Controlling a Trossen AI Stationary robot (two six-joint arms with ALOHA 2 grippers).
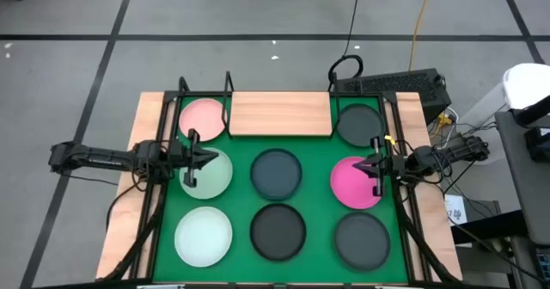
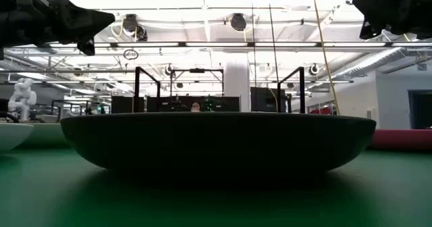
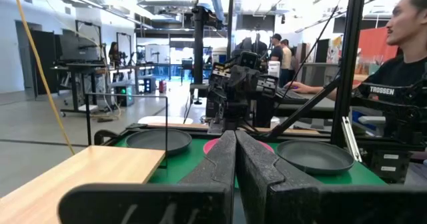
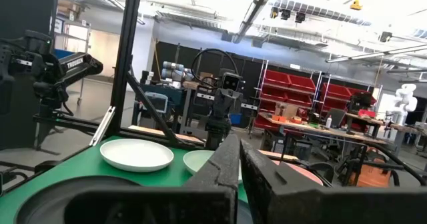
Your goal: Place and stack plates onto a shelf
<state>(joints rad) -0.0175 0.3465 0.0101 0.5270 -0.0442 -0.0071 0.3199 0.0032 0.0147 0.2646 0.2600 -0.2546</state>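
Eight plates lie on the green mat: light pink point(image 1: 204, 117), mint point(image 1: 215, 179), white point(image 1: 204, 236), blue-grey point(image 1: 277, 173), black point(image 1: 278, 231), magenta point(image 1: 348, 188), and dark grey ones point(image 1: 361, 240) point(image 1: 359, 124). The wooden shelf board point(image 1: 279, 114) sits at the far edge between black wire uprights point(image 1: 228, 87). My left gripper point(image 1: 209, 158) hovers shut over the mint plate. My right gripper point(image 1: 363, 164) hovers shut over the magenta plate. The low view shows both grippers point(image 2: 74, 21) point(image 2: 388, 14) well above the plates.
A green mat point(image 1: 318, 205) covers the table inside a black frame. A large black case and cables lie beyond the far edge. A seated person point(image 3: 400, 64) shows past the table's right side in the left wrist view. The black plate point(image 2: 216, 142) fills the low view.
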